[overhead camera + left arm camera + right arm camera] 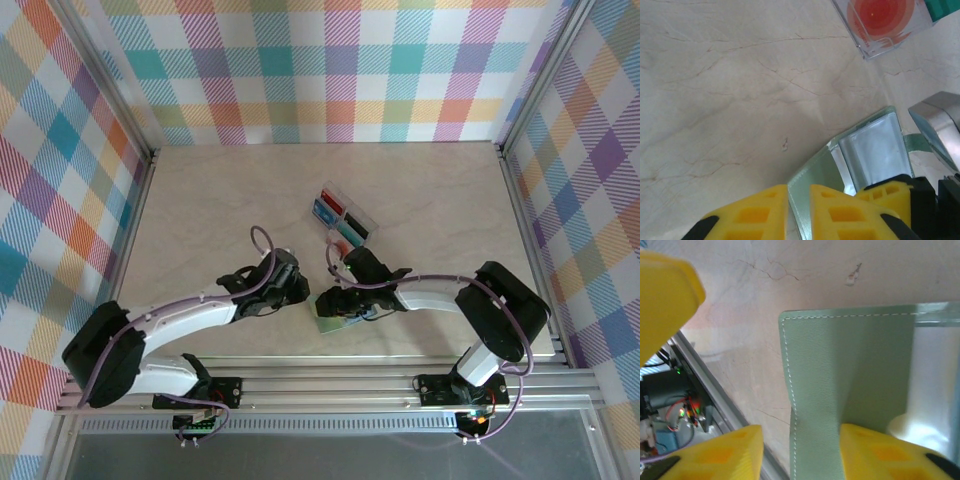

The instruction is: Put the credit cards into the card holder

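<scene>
The grey-green card holder (333, 323) lies open near the table's front edge, its clear window pocket (875, 150) facing up. My left gripper (306, 294) is at its left side, and the yellow fingers (799, 188) are slightly apart and closing, not yet gripping it. My right gripper (338, 300) comes in from the right. In the right wrist view it stands open (800, 434) around the holder's stitched edge (840, 365), one finger on the leather and the other off it. The credit cards (340, 216), red, blue and teal, sit in a clear tray; a red-orange one (880, 15) shows in the left wrist view.
The clear plastic tray (366, 216) stands just behind the grippers at mid-table. An aluminium rail (330, 378) runs along the front edge close to the holder. Checked walls enclose the left, back and right sides. Bare table (220, 200) stretches to the left and back.
</scene>
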{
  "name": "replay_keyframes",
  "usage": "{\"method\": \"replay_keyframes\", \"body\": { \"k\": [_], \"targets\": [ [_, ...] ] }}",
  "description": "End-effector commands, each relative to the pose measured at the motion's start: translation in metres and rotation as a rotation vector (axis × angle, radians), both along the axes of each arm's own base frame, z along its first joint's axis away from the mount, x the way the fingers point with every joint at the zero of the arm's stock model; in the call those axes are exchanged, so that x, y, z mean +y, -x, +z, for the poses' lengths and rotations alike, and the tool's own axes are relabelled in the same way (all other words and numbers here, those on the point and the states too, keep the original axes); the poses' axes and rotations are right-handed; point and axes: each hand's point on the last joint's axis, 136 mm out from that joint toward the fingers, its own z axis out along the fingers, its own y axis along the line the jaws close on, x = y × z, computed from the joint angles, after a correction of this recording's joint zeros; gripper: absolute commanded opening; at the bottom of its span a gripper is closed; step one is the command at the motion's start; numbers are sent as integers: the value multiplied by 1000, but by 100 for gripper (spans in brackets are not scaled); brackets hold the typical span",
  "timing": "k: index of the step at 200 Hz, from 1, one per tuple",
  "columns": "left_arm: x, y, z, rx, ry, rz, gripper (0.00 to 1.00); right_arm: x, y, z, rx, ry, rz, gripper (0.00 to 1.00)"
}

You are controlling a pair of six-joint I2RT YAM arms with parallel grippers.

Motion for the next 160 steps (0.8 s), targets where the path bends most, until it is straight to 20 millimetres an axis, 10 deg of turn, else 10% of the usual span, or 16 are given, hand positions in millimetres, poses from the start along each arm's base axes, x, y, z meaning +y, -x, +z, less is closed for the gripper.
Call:
{"method": "replay_keyframes", "body": {
  "k": [1,108,160],
  "targets": [
    [-18,-9,4,4,52,-36,15,0,-3,8,-1,-45,-13,31],
    [-15,3,-47,94,-35,-89,10,-4,-33,-13,-26,52,-141,0],
    [-6,0,-16,22,-20,-69,15,-11,-47,-32,-24,97,-256,0]
  ]
}}
